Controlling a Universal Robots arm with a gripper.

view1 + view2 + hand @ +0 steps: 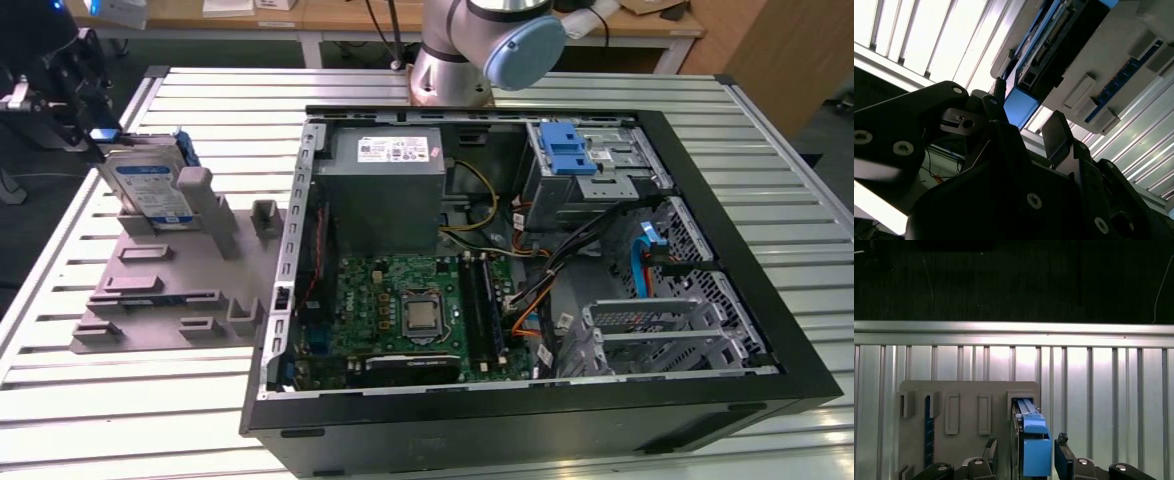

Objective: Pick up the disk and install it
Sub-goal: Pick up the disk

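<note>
While the disk [144, 185] stands upright in the grey holder [160, 300], at ten o'clock of the case [534, 430] in the exterior view, the gripper [1026, 444] straddles it, fingers [1061, 441] spread wide.

No wording can be read anywhere. In the upper left of the exterior view, the disk [147, 185] carries a white-and-blue label [154, 200] whose print is too fine to make out. Near the top centre of the same frame, a white sticker [396, 150] with dark lines of print sits on the grey power-supply box [387, 200], and it is equally illegible. The surfaces in both wrist views bear no legible marks.
</note>
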